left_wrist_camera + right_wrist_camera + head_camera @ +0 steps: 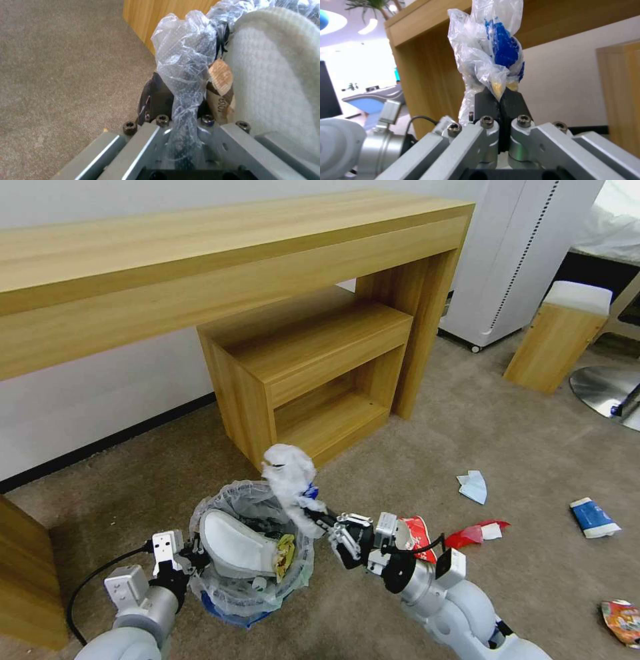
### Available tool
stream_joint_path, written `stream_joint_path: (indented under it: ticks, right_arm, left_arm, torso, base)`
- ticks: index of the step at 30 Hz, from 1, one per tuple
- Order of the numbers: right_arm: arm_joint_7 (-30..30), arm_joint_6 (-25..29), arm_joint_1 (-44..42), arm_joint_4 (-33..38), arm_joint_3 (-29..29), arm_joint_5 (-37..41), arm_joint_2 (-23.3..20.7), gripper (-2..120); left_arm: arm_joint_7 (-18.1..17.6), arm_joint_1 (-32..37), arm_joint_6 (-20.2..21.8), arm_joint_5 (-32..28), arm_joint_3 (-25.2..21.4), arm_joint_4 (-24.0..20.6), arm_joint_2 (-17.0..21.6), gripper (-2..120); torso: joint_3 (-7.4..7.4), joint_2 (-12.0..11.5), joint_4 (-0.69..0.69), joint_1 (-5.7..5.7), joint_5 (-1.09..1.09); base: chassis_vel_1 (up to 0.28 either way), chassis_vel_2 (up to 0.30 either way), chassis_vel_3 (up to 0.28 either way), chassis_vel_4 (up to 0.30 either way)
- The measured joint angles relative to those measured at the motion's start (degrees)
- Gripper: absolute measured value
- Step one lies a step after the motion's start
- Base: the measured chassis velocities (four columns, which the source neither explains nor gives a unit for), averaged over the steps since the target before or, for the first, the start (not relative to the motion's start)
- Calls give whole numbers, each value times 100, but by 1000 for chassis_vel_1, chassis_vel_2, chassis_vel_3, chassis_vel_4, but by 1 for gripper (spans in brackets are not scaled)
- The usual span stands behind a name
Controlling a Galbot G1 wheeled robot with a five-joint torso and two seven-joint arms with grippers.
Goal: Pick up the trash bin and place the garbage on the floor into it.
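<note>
My left gripper [189, 555] pinches the trash bin [250, 573] rim at lower left, 1 slipper [235, 545] inside. My right gripper [325, 521] pinches a crumpled plastic wrapper [291, 480] above it; mask [473, 487], cup [592, 517] and red wrappers [477, 532] remain right.

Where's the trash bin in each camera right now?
Head view: trash bin lower left, left pincer clamped on its rim.
Left wrist view: its clear liner rises out of the pincer.
Right wrist view: right pincer gripping a plastic wrapper instead.
Shared landmark: the wooden furniture.

Bin liner [220, 513]: crinkly clear plastic. Slipper [237, 547]: white fuzzy cloth. Desk [200, 267]: matt wood-grain. Carpet [507, 447]: rough.
</note>
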Motion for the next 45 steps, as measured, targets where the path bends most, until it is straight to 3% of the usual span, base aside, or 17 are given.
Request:
stream_joint_path:
  ticks: [15, 29, 45]
  right_arm:
    - [2, -5, 427, -294, -681, 8, 181, 0]
    - [12, 8, 941, -435, -960, 234, 55, 0]
    - [0, 174, 1056, -903, -1222, -75, 443, 0]
  left_arm:
    - [24, -7, -4, 45, 6, 15, -98, 0]
    - [83, 16, -17, 75, 16, -22, -110, 0]
    - [119, 13, -34, 66, 55, -69, -124, 0]
  torso:
    - [0, 0, 0, 0, 1]
    - [0, 0, 0, 0, 0]
    - [0, 0, 0, 0, 0]
  base:
    - [0, 0, 0, 0]
    - [0, 0, 0, 0]
    - [0, 0, 0, 0]
